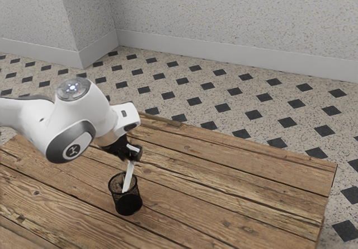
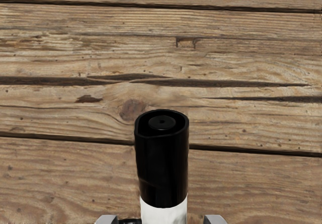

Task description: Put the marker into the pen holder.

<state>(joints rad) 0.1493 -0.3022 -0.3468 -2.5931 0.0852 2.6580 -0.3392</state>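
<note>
The black two-finger pincer (image 1: 133, 153) was above the holder's mouth, its fingers (image 2: 215, 219) parted, with a gap beside each of them and the marker between (neither one pressed on it, as far as the wrist view showed). That white, round-bodied marker with a black end (image 2: 162, 168) stood tilted, black end up by the pincer, its white lower end inside the mouth of the round black mesh pen holder (image 1: 127, 203). The holder stood upright on the brown wooden plank desk (image 1: 268, 204). The white arm with dark grey joint covers (image 1: 92, 112) came in from the exterior view's left. Beyond the desk lay a speckled floor with dark diamonds (image 1: 285, 106), then a pale speckled wall (image 1: 224, 14).
</note>
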